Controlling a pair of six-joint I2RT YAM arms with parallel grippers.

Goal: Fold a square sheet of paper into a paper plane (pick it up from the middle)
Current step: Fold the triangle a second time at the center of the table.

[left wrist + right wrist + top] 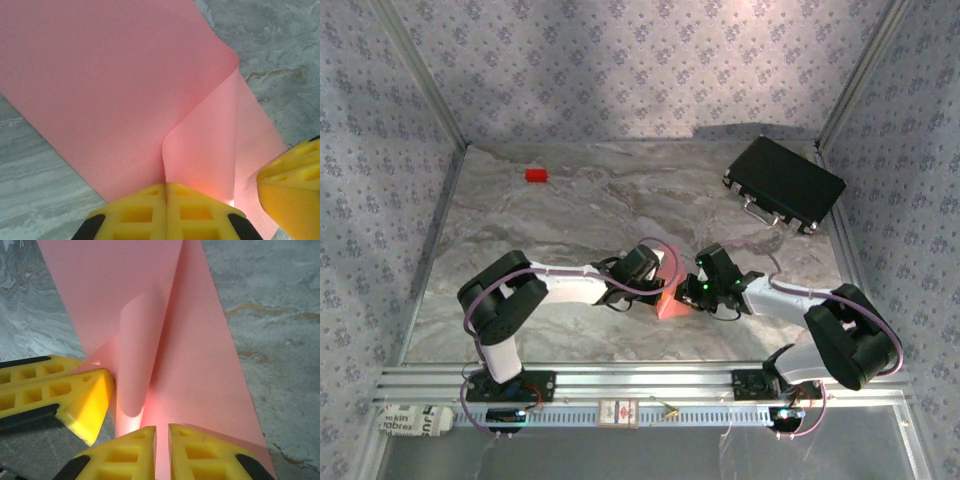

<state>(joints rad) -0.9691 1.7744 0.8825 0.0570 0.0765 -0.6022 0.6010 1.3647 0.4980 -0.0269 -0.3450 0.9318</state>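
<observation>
Left pincer [166, 200] clamps the square sheet of paper [115, 85] at its upright fold; opposite, right pincer [162, 440] stands barely parted over the sheet's flat part.

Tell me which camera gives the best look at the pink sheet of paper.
The left wrist view: the sheet of paper spreads wide there, its curled fold running into the left gripper. The right wrist view shows the sheet narrower, around a rolled flap. The top external view shows a small pink patch between the arms.
</observation>
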